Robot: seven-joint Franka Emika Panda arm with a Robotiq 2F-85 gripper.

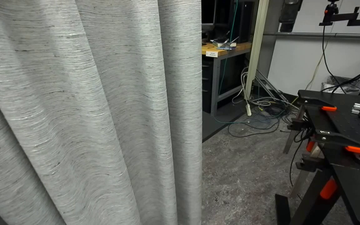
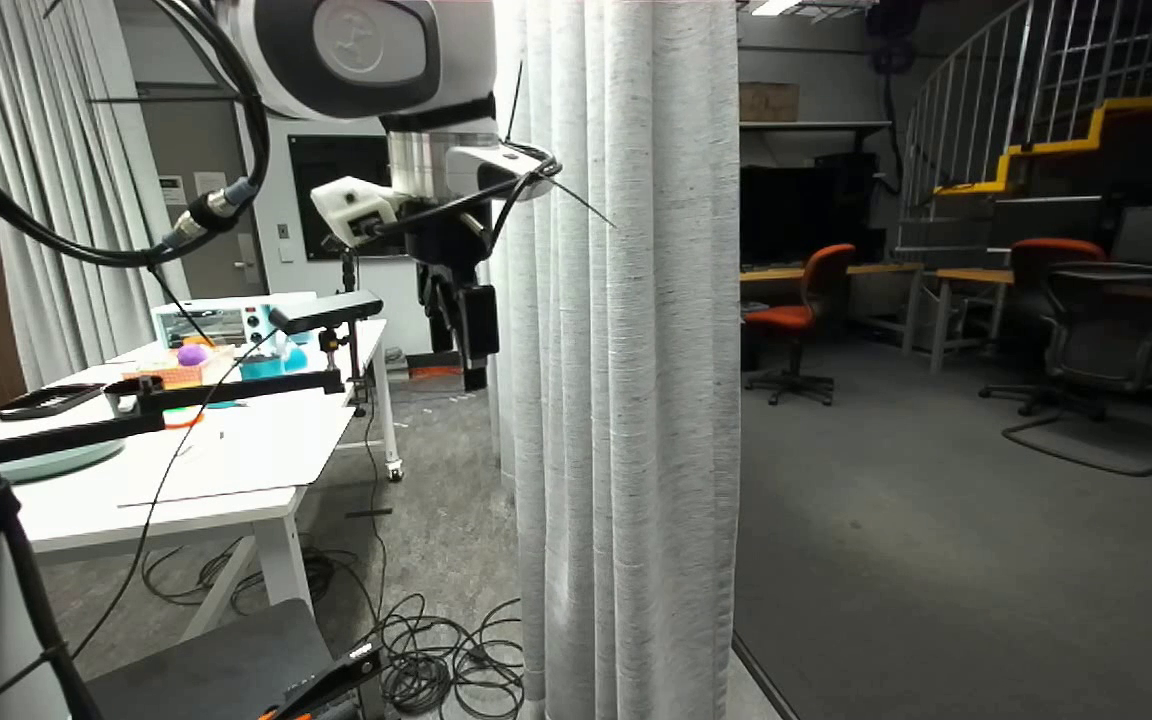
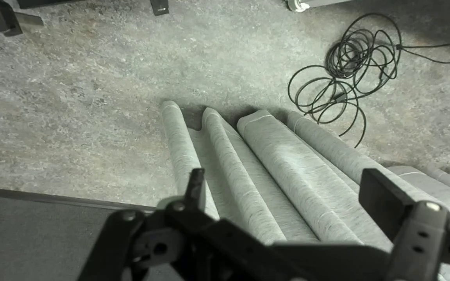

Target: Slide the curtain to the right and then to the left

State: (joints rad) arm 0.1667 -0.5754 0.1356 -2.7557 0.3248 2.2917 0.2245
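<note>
- Curtain position: the curtain (image 2: 626, 350) hangs in deep vertical folds beside the arm (image 2: 366, 60). In both exterior views, floor (image 1: 239, 175) shows past one side edge of the fabric.
- Task status: neither the slide to the right nor the slide to the left can be confirmed as complete. The hang of the folds alone does not indicate a direction of travel.
- Work remaining (judgement): no grasp secures the curtain for a stroke. If either slide is outstanding, the fabric must first be engaged, by pinching it or by pushing against it.
- Gripper spread: in the wrist view, the gripper (image 3: 285, 187) is released, with its jaws wide apart.
- Gripper load: nothing is clamped. Curtain folds show behind the gap between the jaws.
- Contact: in an exterior view, the gripper is just beside the curtain; whether it touches the fabric cannot be determined.
</note>
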